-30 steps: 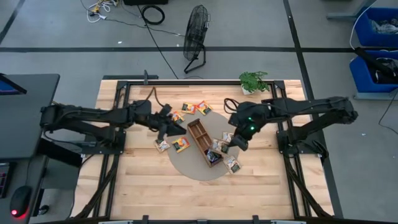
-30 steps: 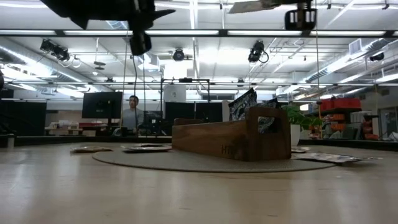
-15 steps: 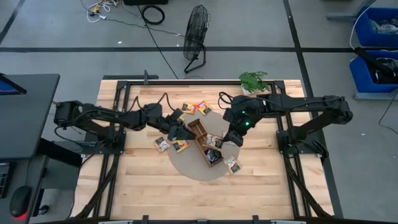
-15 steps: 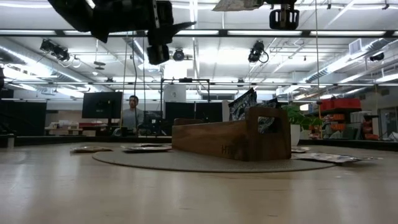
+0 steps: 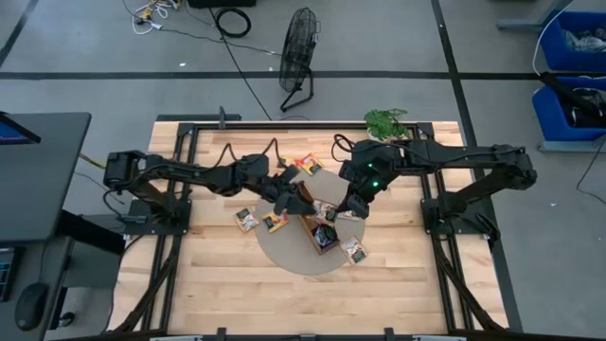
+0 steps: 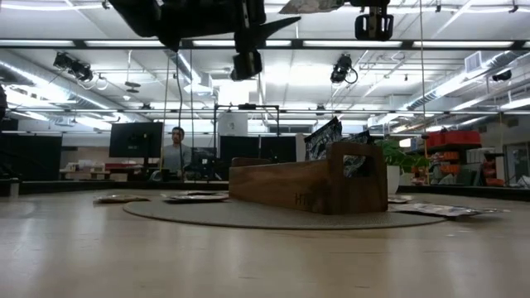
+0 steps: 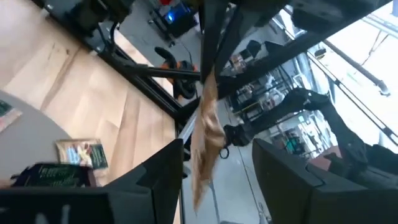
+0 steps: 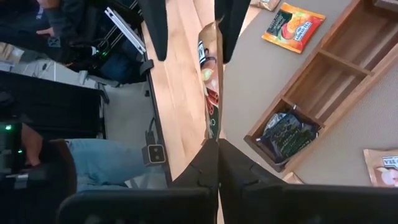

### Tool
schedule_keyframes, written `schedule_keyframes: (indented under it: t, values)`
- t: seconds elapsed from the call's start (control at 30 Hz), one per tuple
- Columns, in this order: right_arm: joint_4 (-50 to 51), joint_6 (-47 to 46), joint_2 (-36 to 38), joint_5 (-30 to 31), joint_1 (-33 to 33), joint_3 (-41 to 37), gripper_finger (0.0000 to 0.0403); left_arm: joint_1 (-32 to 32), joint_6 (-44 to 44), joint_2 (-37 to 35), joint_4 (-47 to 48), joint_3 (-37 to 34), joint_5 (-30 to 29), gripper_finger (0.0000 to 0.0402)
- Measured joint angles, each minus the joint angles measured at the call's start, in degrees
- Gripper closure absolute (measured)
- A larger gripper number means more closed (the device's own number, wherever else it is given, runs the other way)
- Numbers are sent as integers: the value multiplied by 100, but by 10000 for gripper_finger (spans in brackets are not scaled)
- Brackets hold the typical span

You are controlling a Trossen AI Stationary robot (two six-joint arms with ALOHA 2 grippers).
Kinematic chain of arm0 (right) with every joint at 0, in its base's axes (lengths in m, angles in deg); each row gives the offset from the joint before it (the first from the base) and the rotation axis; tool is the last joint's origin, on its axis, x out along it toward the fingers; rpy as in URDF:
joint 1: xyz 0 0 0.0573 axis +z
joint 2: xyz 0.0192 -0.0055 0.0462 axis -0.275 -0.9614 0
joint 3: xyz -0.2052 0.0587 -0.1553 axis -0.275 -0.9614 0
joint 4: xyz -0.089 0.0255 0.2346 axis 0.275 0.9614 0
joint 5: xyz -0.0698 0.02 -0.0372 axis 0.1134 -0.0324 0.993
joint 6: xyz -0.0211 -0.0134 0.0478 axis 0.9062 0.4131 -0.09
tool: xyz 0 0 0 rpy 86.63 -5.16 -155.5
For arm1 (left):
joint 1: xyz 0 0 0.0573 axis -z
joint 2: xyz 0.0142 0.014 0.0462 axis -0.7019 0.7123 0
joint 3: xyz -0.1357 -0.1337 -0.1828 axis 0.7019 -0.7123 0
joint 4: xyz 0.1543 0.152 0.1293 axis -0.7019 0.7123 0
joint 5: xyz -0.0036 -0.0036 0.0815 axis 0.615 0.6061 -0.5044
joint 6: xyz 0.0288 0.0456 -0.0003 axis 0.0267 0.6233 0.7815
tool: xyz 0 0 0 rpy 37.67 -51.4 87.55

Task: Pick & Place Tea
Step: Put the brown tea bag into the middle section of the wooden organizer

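My right gripper (image 8: 217, 146) is shut on one tea sachet (image 8: 210, 74), held edge-on in the air above the brown wooden tray (image 5: 312, 223), which rests on the round grey mat (image 5: 284, 248). My left gripper (image 7: 217, 148) reaches in level from the table's left. It is open, with a finger on either side of the same sachet (image 7: 204, 118), and no touch shows. A dark sachet (image 8: 286, 134) stands in the tray's end compartment. Other tea sachets (image 5: 276, 222) lie flat on the mat and the table. My right gripper pinches the sachet by one end (image 8: 211, 127) between its two fingertips. The fingers come slanting down from the table's right. The sachet sticks out beyond them, edge-on, lifted clear of the tray and the mat.
More sachets lie beyond the tray (image 5: 308, 163) and near the mat's right edge (image 5: 355, 251). A potted plant (image 5: 385, 123) stands at the table's far right. A person (image 6: 175, 149) sits in the room behind; a person's legs (image 8: 93, 165) show beside the table.
My left gripper has travelled toward the table's right, over the mat to the tray and up to the sachet in my right gripper. My right gripper has shifted a little toward the left arm, still holding the sachet aloft.
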Motion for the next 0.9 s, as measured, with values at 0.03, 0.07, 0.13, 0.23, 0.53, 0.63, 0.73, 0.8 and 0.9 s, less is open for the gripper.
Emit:
schedule_keyframes:
  t: [0.03, 0.07, 0.13, 0.23, 0.53, 0.63, 0.73, 0.8, 0.9]
  values:
    - [-4, 0, 0, 1, 0, 0, 403, 4, -2, 15, 29, 7, 12, 211]
    - [-6, 0, 0, -1, 0, 0, 403, 4, -2, 14, 75, 0, 47, 217]
    - [-4, 10, 0, 1, -2, 0, 403, 0, 0, 33, 96, 1, 62, 234]
    - [6, 41, 2, 1, -4, 0, 403, -28, -3, 37, 125, 0, 81, 280]
    - [-121, 46, 3, 13, -1, 0, 398, -28, -4, 37, 142, -2, 87, 386]
    - [-153, 87, 66, 196, 4, -2, 378, -28, -3, -4, 159, -6, 32, 391]
    - [-262, 131, 311, 740, 66, -2, 347, -38, 2, -85, 107, -10, -156, 391]
    - [-323, 146, 538, 1154, 101, -2, 322, -61, 38, -148, 78, -14, -275, 391]
    - [-350, 86, 925, 1853, 145, -2, 280, -94, 155, -345, 107, -20, -626, 391]
